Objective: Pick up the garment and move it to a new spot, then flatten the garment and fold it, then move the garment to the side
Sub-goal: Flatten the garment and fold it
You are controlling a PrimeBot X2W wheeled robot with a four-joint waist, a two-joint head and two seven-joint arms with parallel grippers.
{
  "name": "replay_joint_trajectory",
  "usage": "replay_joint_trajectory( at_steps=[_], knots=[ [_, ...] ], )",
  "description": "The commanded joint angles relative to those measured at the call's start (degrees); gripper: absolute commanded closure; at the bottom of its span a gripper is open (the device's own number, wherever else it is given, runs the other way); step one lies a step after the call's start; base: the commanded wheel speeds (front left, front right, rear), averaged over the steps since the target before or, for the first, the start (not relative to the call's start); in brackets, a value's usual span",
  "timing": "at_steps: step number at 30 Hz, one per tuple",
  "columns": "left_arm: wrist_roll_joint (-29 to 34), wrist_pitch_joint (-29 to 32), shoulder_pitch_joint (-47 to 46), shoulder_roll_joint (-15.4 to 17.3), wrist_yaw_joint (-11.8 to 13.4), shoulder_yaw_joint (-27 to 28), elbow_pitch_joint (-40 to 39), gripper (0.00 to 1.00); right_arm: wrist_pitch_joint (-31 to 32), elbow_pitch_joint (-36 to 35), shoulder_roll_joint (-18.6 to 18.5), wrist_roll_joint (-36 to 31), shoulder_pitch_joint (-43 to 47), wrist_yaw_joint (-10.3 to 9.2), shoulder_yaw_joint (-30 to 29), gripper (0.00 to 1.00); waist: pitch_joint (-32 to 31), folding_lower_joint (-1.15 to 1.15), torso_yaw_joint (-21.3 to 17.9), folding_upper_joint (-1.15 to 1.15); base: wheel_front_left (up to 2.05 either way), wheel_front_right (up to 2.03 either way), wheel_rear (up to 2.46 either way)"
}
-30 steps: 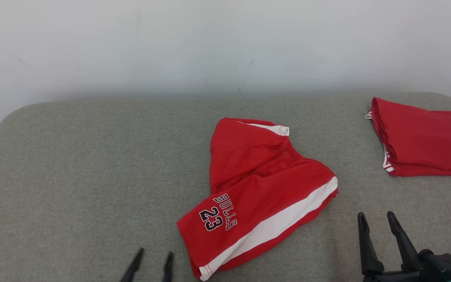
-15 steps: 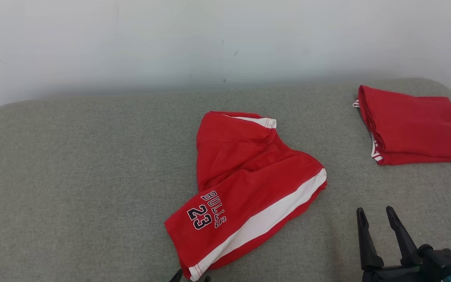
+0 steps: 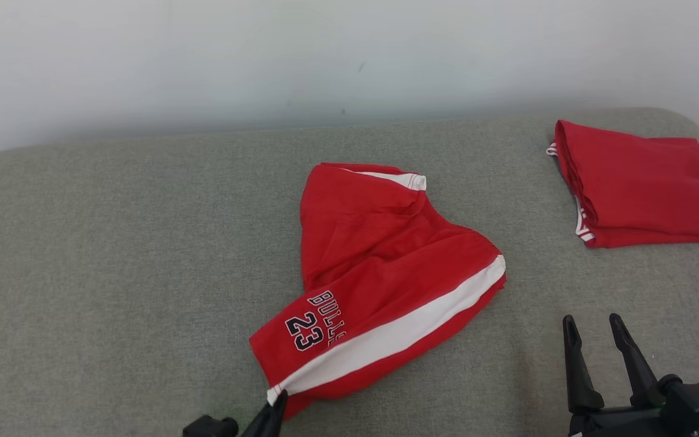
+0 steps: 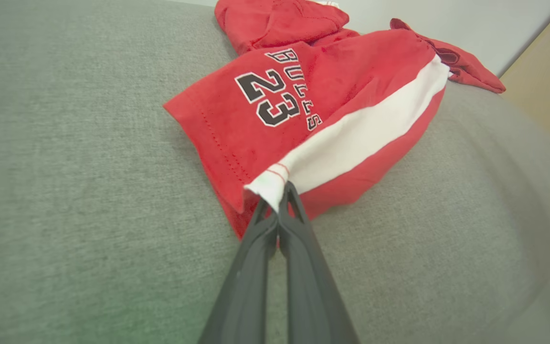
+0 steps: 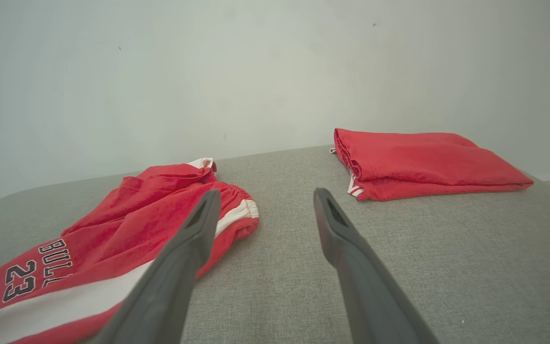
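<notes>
The left tool [image 4: 280,200], apart a moment ago, has just pinched shut on the white-striped hem corner of the red shorts [image 3: 386,267], crumpled mid-tabletop [image 3: 113,273], so lifting can likely begin (the right tool [image 3: 591,320] waits, fingers apart).

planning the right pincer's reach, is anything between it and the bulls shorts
Nothing visible does: bare grey cushion lies between the right pincer and the shorts. The folded red garment sits farther back on the right, off that line.
</notes>
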Motion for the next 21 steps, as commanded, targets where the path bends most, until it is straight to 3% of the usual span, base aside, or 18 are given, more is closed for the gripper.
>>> replay_joint_trajectory(
  at_steps=[1, 10, 15, 16, 17, 21],
  knots=[
    [0.07, -0.18, -0.66, 0.63, 0.05, 0.72, -0.38, 1.0, 0.01, -0.11, 0.06, -0.37, 0.23, -0.11, -0.11, 0.0, 0.02, -0.01, 0.48, -0.01, 0.0, 0.0, 0.0],
    [1.8, -0.17, 0.43, 5.92, 0.06, 4.2, -4.24, 1.0, 0.0, 0.67, 0.82, 0.19, 0.21, -0.11, 0.4, 0.0, -0.13, -0.01, 1.94, -0.01, 0.0, 0.0, 0.0],
    [1.46, -0.18, 1.85, 6.19, 0.4, 4.79, -3.46, 1.0, 0.01, 1.04, 1.0, 0.33, 0.41, -0.11, 0.58, 0.0, -0.52, -0.01, 1.82, -0.01, 0.0, 0.0, 0.0],
    [1.51, -0.18, 2.13, 5.92, 0.55, 5.18, -3.64, 0.43, 0.01, 1.11, 0.99, 0.4, 0.52, -0.11, 0.54, 0.0, -0.65, -0.01, 1.85, -0.01, 0.0, 0.0, 0.0],
    [1.67, -0.18, 2.35, 5.53, 0.78, 5.7, -4.3, 0.0, 0.0, 1.15, 0.91, 0.47, 0.59, -0.11, 0.41, 0.0, -0.82, -0.01, 1.92, -0.01, 0.0, 0.0, 0.0],
    [1.64, -0.18, 3.71, 3.9, 1.16, 9.17, -7.85, 0.0, 0.01, 1.09, 0.4, 0.58, 0.84, -0.11, -0.01, 0.0, -1.81, -0.01, 2.28, -0.01, 0.0, 0.0, 0.0]
  ],
)
